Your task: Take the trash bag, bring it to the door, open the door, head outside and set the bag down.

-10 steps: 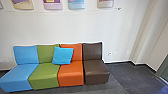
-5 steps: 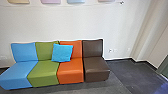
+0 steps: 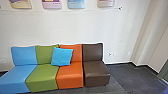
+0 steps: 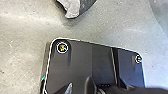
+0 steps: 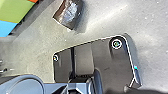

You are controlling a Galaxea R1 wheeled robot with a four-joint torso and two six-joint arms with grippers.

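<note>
Indoors, head view: a row of coloured seats (image 3: 70, 76) ran across the lower left and centre, bearing a blue cushion (image 3: 62, 57); a dull green edge (image 3: 163, 73) stood at lower right, possibly part of a door. Left wrist view: a dark bag (image 4: 73, 8) with pale crumpled plastic, judged to be the trash bag, was near the robot's plate (image 4: 80, 57); it lay on the floor, not held. Right wrist view: more of the silvery plastic, plus coloured seats. Jaws, left and right: apart or together, could not tell. Step judged as pick-up; the next move called for a confirmed hold.
</note>
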